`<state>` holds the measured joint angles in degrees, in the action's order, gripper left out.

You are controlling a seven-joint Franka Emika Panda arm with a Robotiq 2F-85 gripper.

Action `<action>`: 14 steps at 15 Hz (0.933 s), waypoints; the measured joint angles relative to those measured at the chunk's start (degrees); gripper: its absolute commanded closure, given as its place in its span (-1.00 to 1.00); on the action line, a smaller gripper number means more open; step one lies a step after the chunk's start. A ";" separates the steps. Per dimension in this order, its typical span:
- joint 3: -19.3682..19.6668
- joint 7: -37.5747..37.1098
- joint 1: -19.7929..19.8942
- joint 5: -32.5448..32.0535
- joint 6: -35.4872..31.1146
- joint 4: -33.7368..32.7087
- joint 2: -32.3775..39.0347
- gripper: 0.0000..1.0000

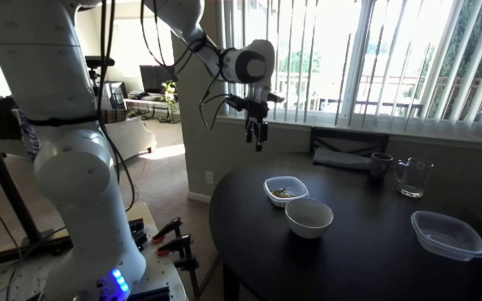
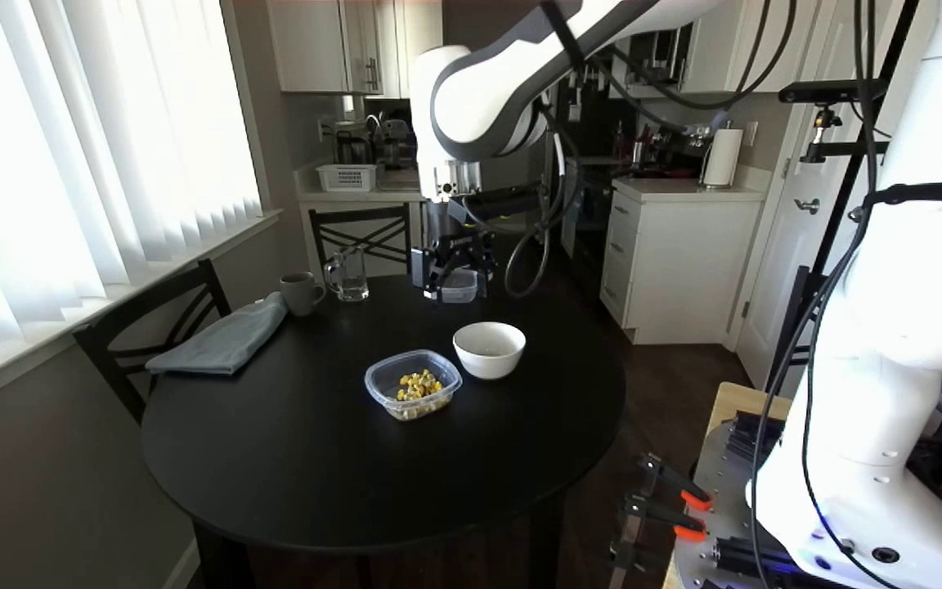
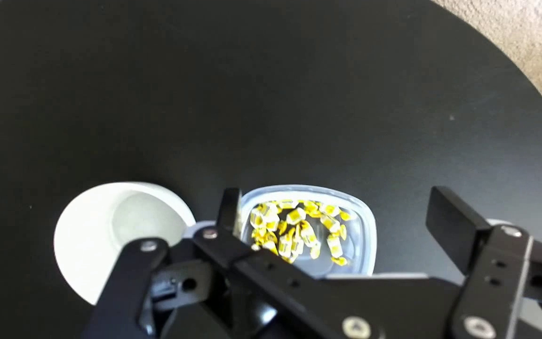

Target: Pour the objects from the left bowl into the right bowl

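Observation:
The left bowl, a shallow translucent bowl with a pale rim (image 1: 280, 202), stands on the dark table and also shows in an exterior view (image 2: 381, 398) and the wrist view (image 3: 370, 235). The objects, small yellow-brown bits (image 2: 419, 385), lie inside it and show in the wrist view (image 3: 294, 230). The right bowl, deeper and opaque white (image 1: 308, 228), stands close beside it; it shows in an exterior view (image 2: 489, 361) and at left in the wrist view (image 3: 83, 235), no bits visible inside. My gripper (image 3: 337, 207) is open and empty, well above the table (image 1: 255, 141). Its parts hide the left bowl's near edge.
A wider clear container (image 1: 448, 238) stands farther along the table, partly behind the gripper in an exterior view (image 2: 460, 288). A glass mug (image 1: 414, 179), a grey mug (image 1: 380, 165) and a folded cloth (image 1: 341, 159) are on the window side. Chairs (image 2: 172, 323) stand at the table.

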<state>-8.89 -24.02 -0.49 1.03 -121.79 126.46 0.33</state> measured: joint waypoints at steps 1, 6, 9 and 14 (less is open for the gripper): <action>0.76 0.01 -0.02 0.40 0.71 -0.65 1.65 -1.00; 1.92 0.04 -0.24 0.76 2.26 -2.36 3.25 -1.00; 2.06 0.04 -0.60 0.76 2.32 -2.47 3.26 -0.84; 4.38 0.20 -1.06 0.82 0.54 -5.46 7.69 -1.00</action>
<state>-4.51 -23.82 -1.55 1.85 -121.25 121.00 8.01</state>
